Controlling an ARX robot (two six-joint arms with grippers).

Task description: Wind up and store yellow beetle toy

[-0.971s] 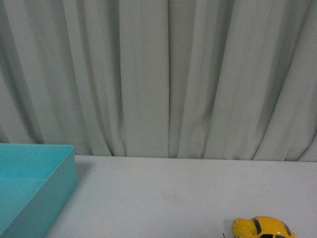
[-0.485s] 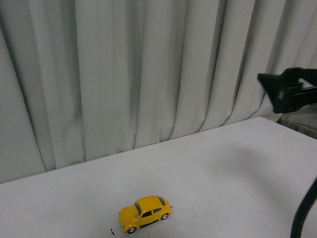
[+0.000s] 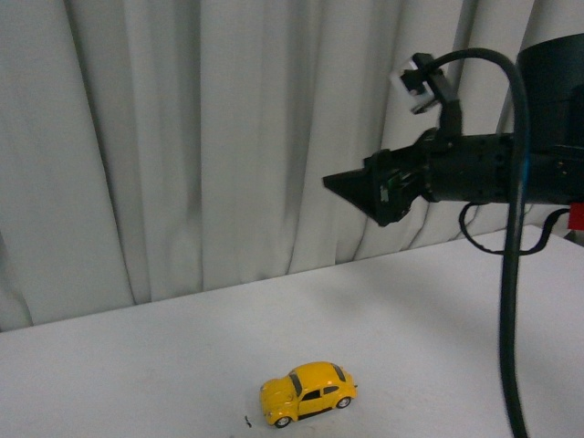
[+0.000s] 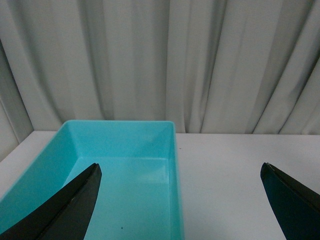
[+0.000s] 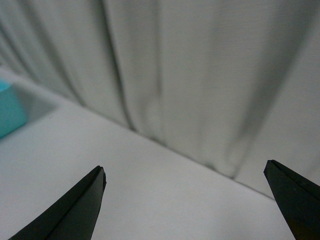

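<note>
front view: the yellow beetle toy sits on its wheels low in the frame, a little right of centre, on the white table. nothing touches it, and a tiny dark speck lies just beside its nose. the right gripper hangs in the upper right, well above and apart from the car, and is seen side-on as one black wedge, so this view does not show its jaws. it is swinging left, up high, probably before a reach down to the toy. a thick black cable drops down the right side, and the arm's body is cut off by the right edge. the pleated curtain fills the back.

left wrist view: the left gripper has its jaws spread wide with nothing between them. it faces an empty teal bin, likely the storage spot. the bin's near end is cut off, and the car is not in view.

right wrist view: the right gripper is spread wide and empty. the picture is blurred. the toy is out of view, and a teal corner shows at one edge.
</note>
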